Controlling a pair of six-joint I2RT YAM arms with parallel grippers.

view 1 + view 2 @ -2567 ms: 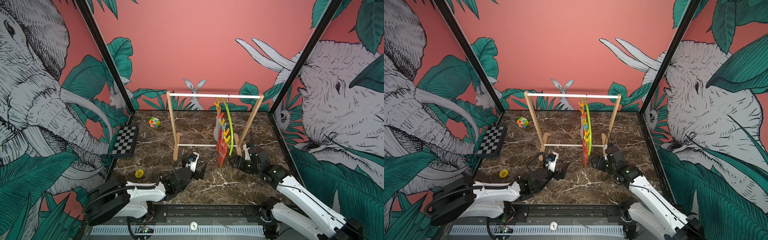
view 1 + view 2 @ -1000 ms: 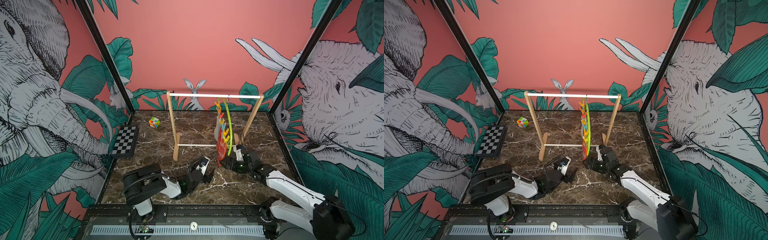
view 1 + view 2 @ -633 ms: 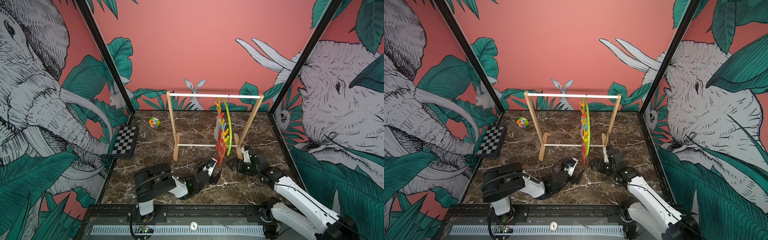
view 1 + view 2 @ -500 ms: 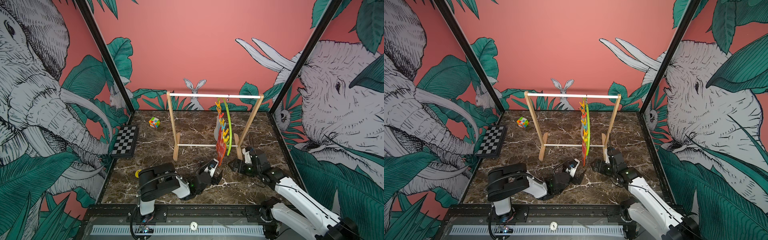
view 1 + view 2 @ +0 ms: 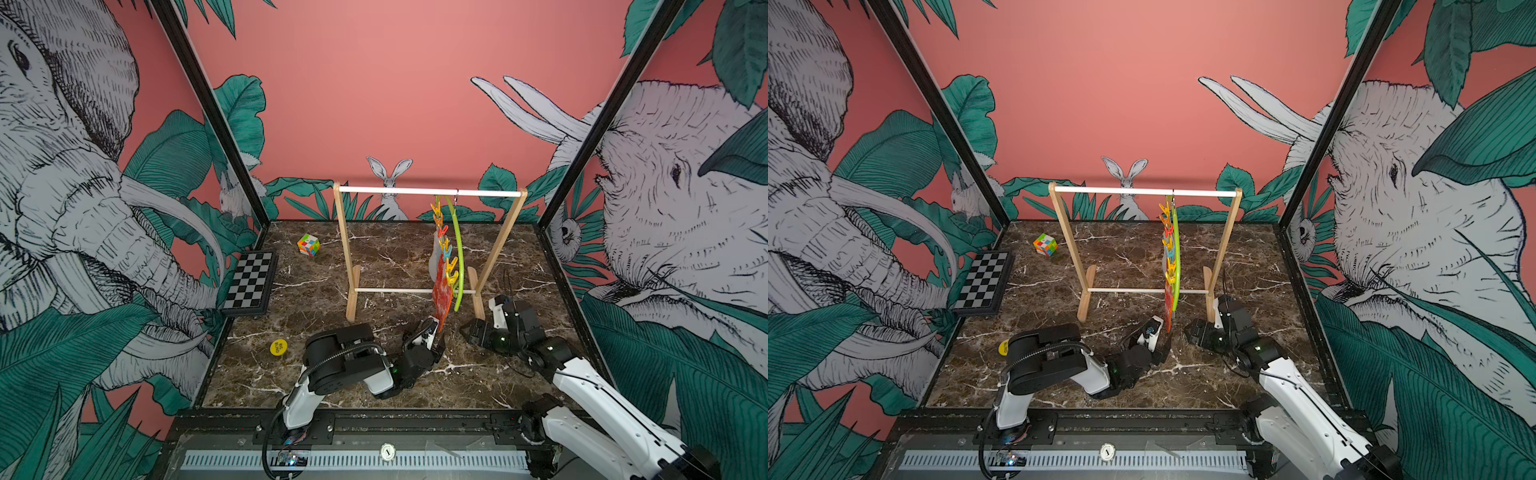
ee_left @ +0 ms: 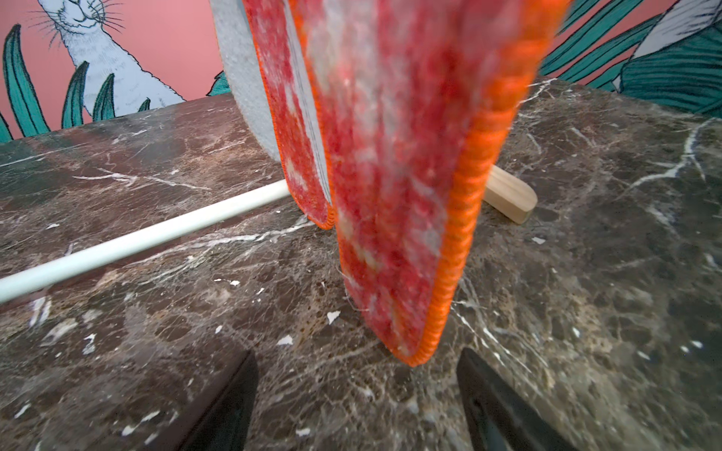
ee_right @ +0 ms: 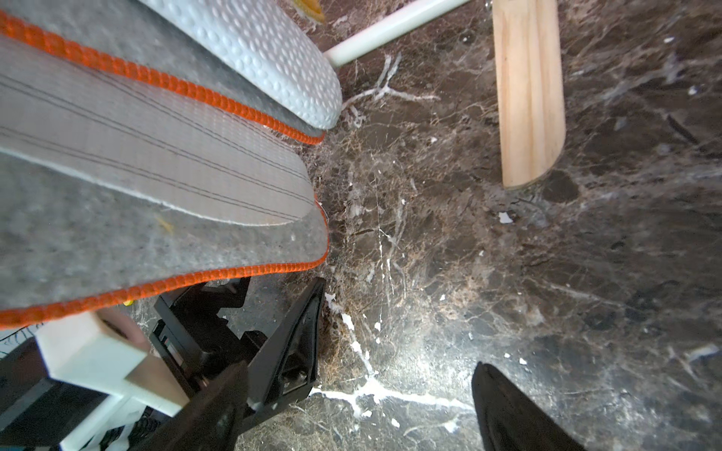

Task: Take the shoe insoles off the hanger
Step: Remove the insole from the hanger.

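Just before left hand (image 6: pixel 357 363), seemingly untouched, red insole (image 6: pixel 394 195).

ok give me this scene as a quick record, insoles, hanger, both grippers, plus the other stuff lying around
shoe insoles: hang clipped to the hanger, a red insole frontmost
hanger: lime-green hoop, hooked on the wooden rack top rod
left gripper: open, red insole's lower tip just ahead of its jaws, not gripped
right gripper: open, empty, beside the insoles, near the rack's foot
other things: colour cube, chessboard, yellow disc
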